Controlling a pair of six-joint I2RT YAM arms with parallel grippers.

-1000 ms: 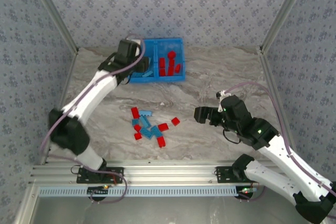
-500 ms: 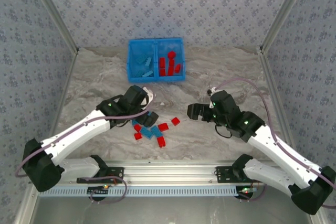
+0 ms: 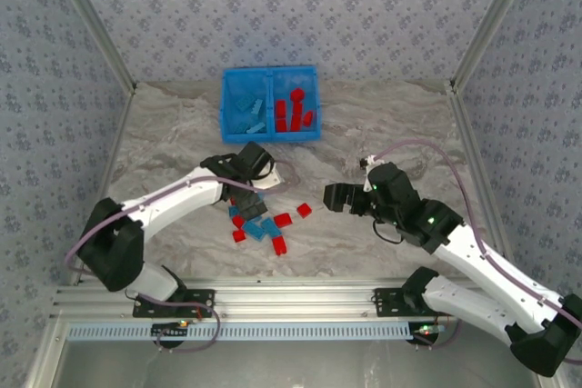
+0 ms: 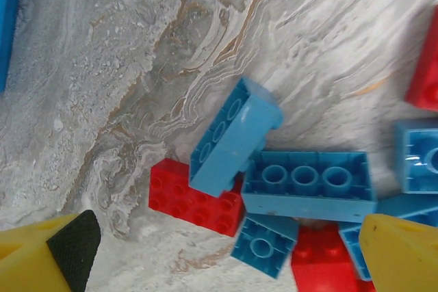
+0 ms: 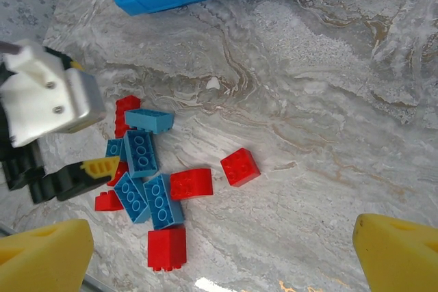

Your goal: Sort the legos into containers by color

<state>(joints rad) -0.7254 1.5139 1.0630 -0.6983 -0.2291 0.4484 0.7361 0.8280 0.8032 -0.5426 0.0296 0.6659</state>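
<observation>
Left wrist view has the left gripper [image 4: 229,254] spread wide and empty above the loose legos [image 4: 304,182], a red-and-blue heap on the table well in front of the bin [image 3: 270,69]. The right gripper [image 3: 332,197], equally wide and empty, hovers in front of the bin's right end. The step in hand looks like picking a brick. The next move calls for lowering onto one brick and closing.
</observation>
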